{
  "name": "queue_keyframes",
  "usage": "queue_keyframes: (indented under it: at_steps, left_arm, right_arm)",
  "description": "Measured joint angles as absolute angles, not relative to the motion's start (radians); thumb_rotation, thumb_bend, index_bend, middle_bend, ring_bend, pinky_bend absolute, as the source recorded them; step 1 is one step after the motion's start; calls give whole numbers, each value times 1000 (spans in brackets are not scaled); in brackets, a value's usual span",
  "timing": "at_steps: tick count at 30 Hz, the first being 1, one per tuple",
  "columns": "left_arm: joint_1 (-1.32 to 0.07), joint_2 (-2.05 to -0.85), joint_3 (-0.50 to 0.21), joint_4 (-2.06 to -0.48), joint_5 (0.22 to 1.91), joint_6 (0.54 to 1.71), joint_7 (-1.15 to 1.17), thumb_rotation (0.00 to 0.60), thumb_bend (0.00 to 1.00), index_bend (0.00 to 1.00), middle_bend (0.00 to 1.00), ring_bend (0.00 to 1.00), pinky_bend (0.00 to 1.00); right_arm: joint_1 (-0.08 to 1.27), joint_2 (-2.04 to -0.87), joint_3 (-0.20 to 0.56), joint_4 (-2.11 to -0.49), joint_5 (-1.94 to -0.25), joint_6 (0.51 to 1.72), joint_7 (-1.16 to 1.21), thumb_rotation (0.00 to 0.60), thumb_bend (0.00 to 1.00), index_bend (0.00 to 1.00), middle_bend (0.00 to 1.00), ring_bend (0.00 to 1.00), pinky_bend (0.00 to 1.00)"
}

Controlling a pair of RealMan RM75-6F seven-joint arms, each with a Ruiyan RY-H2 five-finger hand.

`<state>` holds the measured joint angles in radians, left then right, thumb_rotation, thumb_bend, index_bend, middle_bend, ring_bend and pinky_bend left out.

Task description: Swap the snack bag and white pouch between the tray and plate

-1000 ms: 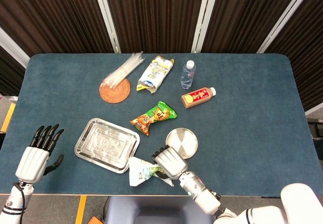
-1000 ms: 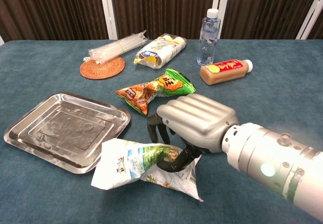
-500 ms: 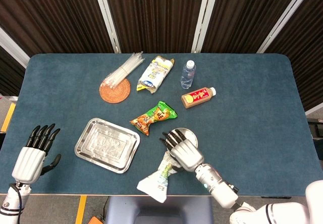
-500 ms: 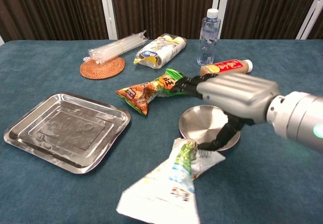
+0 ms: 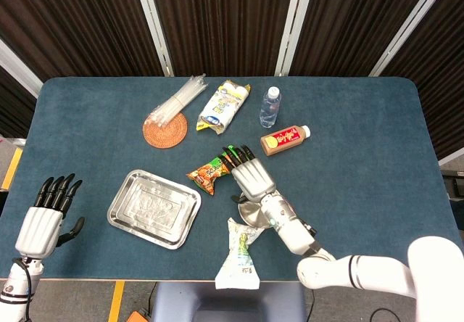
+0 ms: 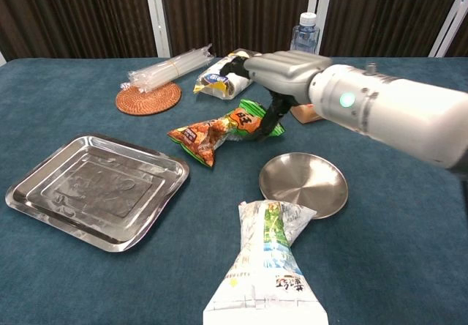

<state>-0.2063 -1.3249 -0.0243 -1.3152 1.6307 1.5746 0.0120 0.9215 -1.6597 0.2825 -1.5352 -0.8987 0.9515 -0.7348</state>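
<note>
The white pouch (image 5: 239, 253) (image 6: 267, 266) lies flat near the table's front edge, its green top end touching the rim of the round metal plate (image 5: 248, 213) (image 6: 303, 184). The plate holds nothing. The orange and green snack bag (image 5: 210, 173) (image 6: 219, 129) lies on the cloth between the plate and the bare metal tray (image 5: 154, 207) (image 6: 95, 189). My right hand (image 5: 250, 177) (image 6: 281, 72) hovers over the bag's green end with fingers apart, holding nothing. My left hand (image 5: 47, 217) is open at the front left, away from everything.
At the back stand a rattan coaster (image 5: 164, 130) with a packet of straws (image 5: 177, 101), a bread bag (image 5: 223, 106), a water bottle (image 5: 270, 106) and a brown drink bottle (image 5: 284, 139) lying on its side.
My right hand carried the white pouch from beside the tray over to the plate, let it go, and moved away toward the snack bag. The left hand drew back slightly.
</note>
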Motion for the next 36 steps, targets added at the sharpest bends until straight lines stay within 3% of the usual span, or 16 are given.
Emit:
queue_keyframes:
  at_steps: [11, 14, 16, 18, 21, 23, 30, 36]
  left_arm:
    - [-211, -1323, -45, -1298, 1589, 1541, -4, 600, 361, 0, 0, 0, 0]
    - [-212, -1323, -47, -1295, 1584, 1535, -5, 600, 361, 0, 0, 0, 0]
    - [-213, -1323, -48, -1295, 1583, 1533, -5, 600, 361, 0, 0, 0, 0]
    - [-212, -1323, -48, -1294, 1581, 1531, -1, 600, 361, 0, 0, 0, 0]
    - [-213, -1324, -54, -1293, 1572, 1527, 9, 600, 362, 0, 0, 0, 0]
    - [-213, -1324, -55, -1294, 1570, 1525, 12, 600, 362, 0, 0, 0, 0]
    - [-211, -1323, -52, -1299, 1577, 1530, 16, 600, 365, 0, 0, 0, 0]
    - [-207, -1320, -48, -1304, 1587, 1538, 15, 600, 365, 0, 0, 0, 0]
  right_arm:
    - [1147, -1918, 314, -1143, -696, 884, -924, 600, 319, 0, 70, 0, 85]
    - [1172, -1963, 317, -1076, -676, 864, -927, 600, 346, 57, 109, 5, 94]
    - [1184, -1981, 319, -1052, -671, 855, -924, 600, 429, 201, 205, 52, 151]
    - [1190, -1996, 321, -1029, -671, 852, -918, 600, 517, 423, 348, 193, 316]
    - [1198, -2032, 323, -965, -685, 859, -900, 600, 527, 592, 488, 425, 566]
    - [1201, -2060, 325, -907, -694, 864, -886, 600, 528, 676, 556, 522, 668]
    - [1187, -2091, 329, -848, -734, 877, -836, 600, 527, 850, 706, 667, 859]
    - [1146, -2031, 327, -952, -792, 931, -791, 600, 528, 870, 721, 684, 874]
